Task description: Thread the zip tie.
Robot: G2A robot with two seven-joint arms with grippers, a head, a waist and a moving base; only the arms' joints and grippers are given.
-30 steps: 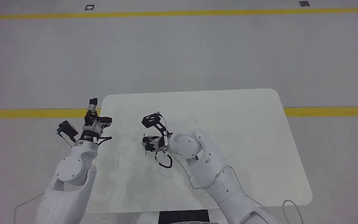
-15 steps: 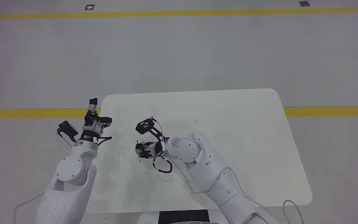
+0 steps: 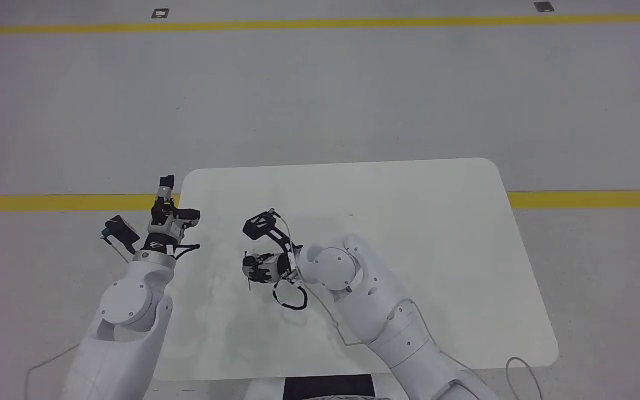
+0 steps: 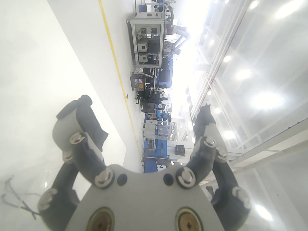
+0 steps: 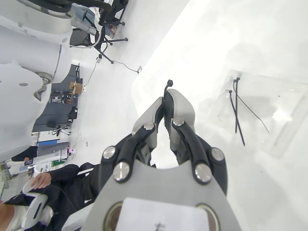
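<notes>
My right gripper (image 5: 166, 97) is shut on a black zip tie (image 5: 169, 83); the tie's small square head sticks out just past the fingertips. From above, the right gripper (image 3: 252, 266) hangs over the left half of the white table (image 3: 420, 200), and a black cable on its wrist (image 3: 291, 297) curls in a loop below it. Spare black zip ties (image 5: 235, 111) lie in a clear tray (image 5: 284, 131) on the table. My left gripper (image 4: 144, 111) is open and holds nothing; it is raised at the table's left edge, seen from above as the left gripper (image 3: 165, 200).
The right half of the table is bare white surface. A yellow floor line (image 3: 560, 199) runs past the table, and a person sits off to the side of the table.
My right gripper has shifted left and slightly toward the table's front edge with the zip tie in it, then held still. The left arm has not moved.
</notes>
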